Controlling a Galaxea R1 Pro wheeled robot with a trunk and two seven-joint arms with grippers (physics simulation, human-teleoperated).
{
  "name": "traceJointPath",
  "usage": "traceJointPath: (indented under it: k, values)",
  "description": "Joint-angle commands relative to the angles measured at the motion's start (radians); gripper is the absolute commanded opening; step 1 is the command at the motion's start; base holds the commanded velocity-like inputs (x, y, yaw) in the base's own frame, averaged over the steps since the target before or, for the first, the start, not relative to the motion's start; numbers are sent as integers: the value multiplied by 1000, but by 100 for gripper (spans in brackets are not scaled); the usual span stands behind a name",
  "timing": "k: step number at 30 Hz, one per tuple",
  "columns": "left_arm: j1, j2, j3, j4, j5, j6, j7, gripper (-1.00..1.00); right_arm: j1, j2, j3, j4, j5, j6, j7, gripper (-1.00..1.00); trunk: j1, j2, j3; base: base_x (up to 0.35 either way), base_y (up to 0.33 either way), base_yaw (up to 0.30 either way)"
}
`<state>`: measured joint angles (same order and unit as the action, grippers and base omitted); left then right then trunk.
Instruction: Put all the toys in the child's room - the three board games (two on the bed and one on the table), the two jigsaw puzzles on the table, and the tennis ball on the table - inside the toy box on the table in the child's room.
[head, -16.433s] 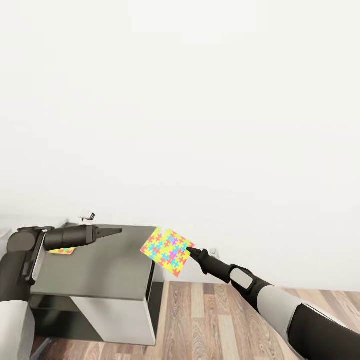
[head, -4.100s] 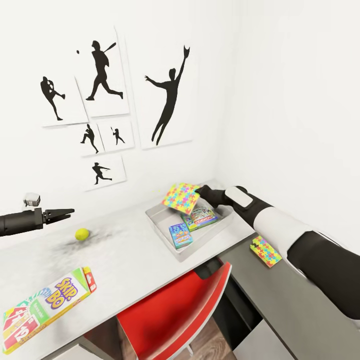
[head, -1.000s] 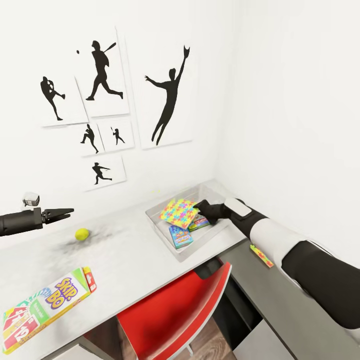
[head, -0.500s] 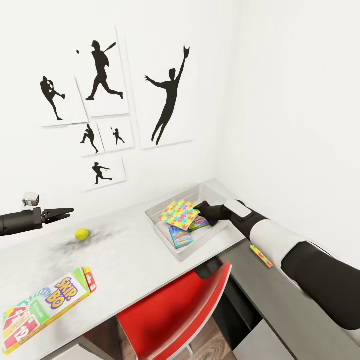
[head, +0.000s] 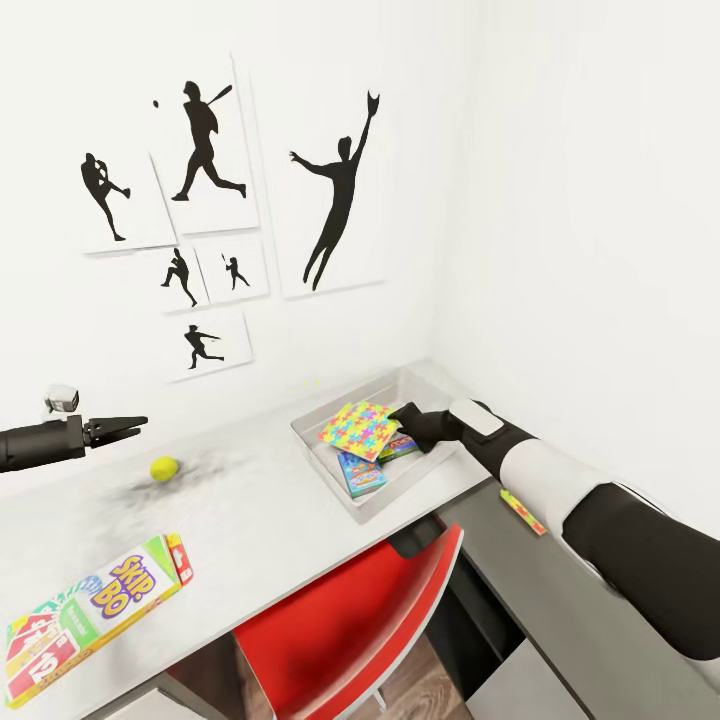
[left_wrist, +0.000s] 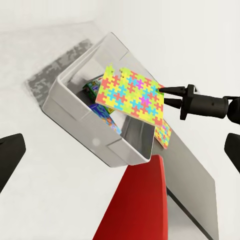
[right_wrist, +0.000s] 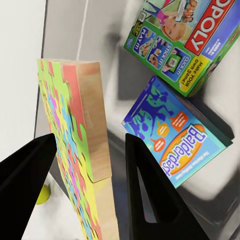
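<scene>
We hold one jigsaw puzzle (head: 359, 428) by its edge in our right gripper (head: 401, 415), fingers spread wider than it, over the toy box (head: 330, 467) at the table's (head: 250, 520) far right corner, for release; left gripper (head: 122, 427) idles wide open, empty.

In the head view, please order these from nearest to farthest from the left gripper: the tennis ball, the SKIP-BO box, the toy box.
From the left gripper:
1. tennis ball, on the table just beside and below its tips.
2. SKIP-BO box, at the table's near edge.
3. toy box, across the table by the right arm.
</scene>
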<state>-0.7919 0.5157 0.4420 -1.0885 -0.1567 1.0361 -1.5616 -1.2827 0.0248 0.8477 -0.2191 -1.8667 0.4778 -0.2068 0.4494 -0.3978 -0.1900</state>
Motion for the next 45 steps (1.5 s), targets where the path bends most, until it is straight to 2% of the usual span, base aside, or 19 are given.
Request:
traceJointPath:
  k: [1,12,13,45]
  values:
    - [-1,0,1,-1,-10,10,-9,100,-1,0,4,-1,-8,1,-6,-100,1,-2,-2,0,0,0]
    - [-1,0,1,-1,-10,10,-9,100,-1,0,4,-2,-8,1,-5,-100,1,-2,-2,0,0,0]
    - [-1,0,1,-1,-10,10,-9,100,-1,0,4,-2,-8,1,-5,100,1,-2,-2,0,0,0]
    - [-1,0,3,-1,-9,10,-9,100,0,-3,4,-13,-9,-31,1,100,1,-2,-2,0,0,0]
